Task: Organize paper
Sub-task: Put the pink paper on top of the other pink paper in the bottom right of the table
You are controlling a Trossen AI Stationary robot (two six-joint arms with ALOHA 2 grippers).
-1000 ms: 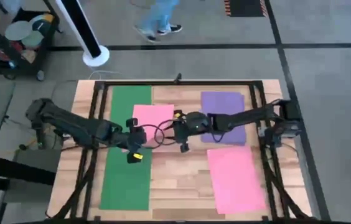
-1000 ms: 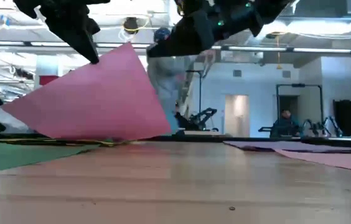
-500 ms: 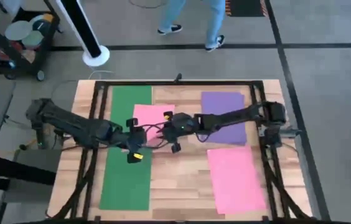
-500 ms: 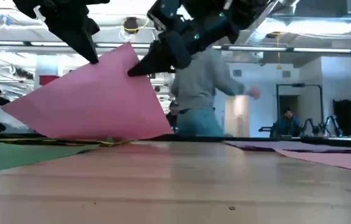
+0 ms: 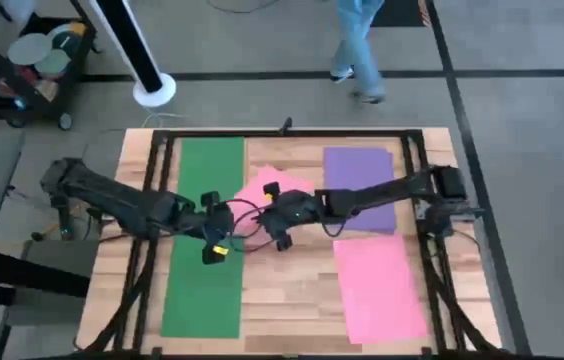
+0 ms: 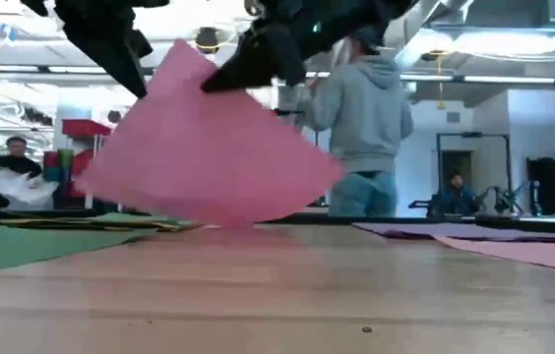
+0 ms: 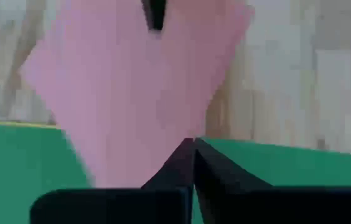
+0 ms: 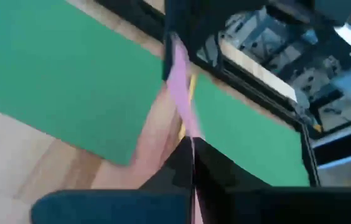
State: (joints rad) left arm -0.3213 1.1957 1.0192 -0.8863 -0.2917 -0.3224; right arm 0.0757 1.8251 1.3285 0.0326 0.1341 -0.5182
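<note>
A pink sheet (image 5: 265, 187) stands tilted between my two grippers at the table's middle; in the low view (image 6: 209, 147) only its lowest corner (image 6: 250, 224) touches the wood. My left gripper (image 5: 227, 218) and my right gripper (image 5: 265, 208) are both shut on its raised part. Two green sheets lie flat at the left, one behind the other. A purple sheet (image 5: 360, 188) lies flat at the far right and a second pink sheet (image 5: 377, 290) at the near right. A yellow sheet's edge shows from under the far green sheet. My left gripper pinches the pink sheet's raised edge (image 7: 178, 134) between its two shut fingers, coming from the table's left and slanting down. The sheet spreads away from the fingertips, tilted, above the green sheets' edges. My right gripper pinches the same sheet's raised edge (image 8: 185, 124) between its shut fingers, coming from the table's right. The sheet shows edge-on past the fingertips. It hangs tilted, with its lowest corner on the table.
A black frame (image 5: 282, 133) runs around the wooden table top. Bare wood (image 5: 282, 300) lies between the green sheets and the near pink sheet. A person (image 6: 361, 118) walks behind the table's far edge. A cart (image 5: 32, 60) stands at the far left.
My right gripper has gone toward the table's left, to the pink sheet's raised edge beside my left gripper. The sheet, which leaned with its long lower edge on the table, has turned about and risen, so that it now stands on one corner.
</note>
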